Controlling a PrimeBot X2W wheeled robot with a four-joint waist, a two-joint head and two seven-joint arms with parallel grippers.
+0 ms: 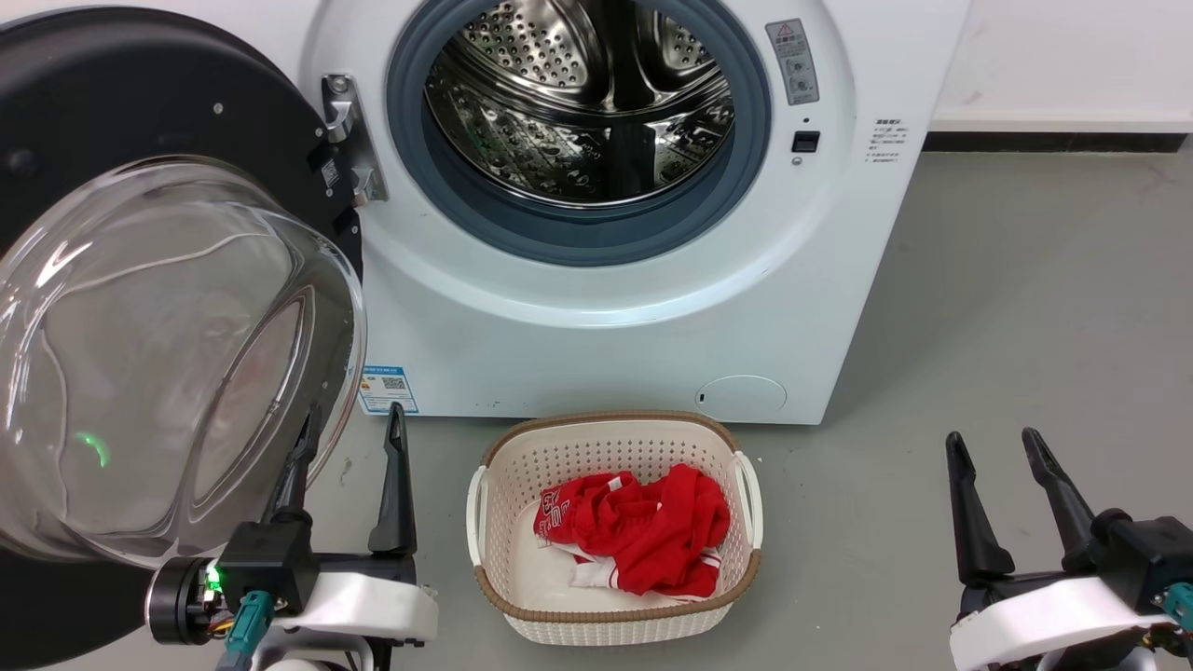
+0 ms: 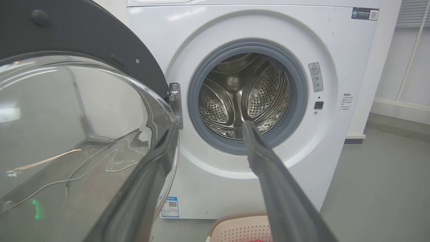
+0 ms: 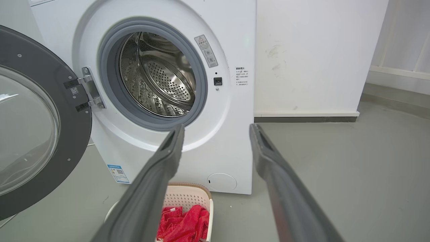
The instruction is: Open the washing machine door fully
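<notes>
washing machine door (image 1: pixel 140 308) is being seen swung wide open; left gripper (image 1: pixel 354 415) is being held just beside it, right gripper (image 1: pixel 991 436) past the basket (image 1: pixel 522 466), both with jaws apart.

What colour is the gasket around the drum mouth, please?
Grey gasket, clearest in the right wrist view.

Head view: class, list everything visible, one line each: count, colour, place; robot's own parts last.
washing machine: one, white, back centre
washing machine door: one, black with clear glass bowl, swung open at left
drum: one, steel, inside grey gasket
laundry basket: one, cream with brown rim, on floor before machine
clothing: one bundle, red and white, in basket
sticker: one, blue, machine's lower left
left gripper: one, dark, open, lower left by door glass
right gripper: one, dark, open, lower right
</notes>
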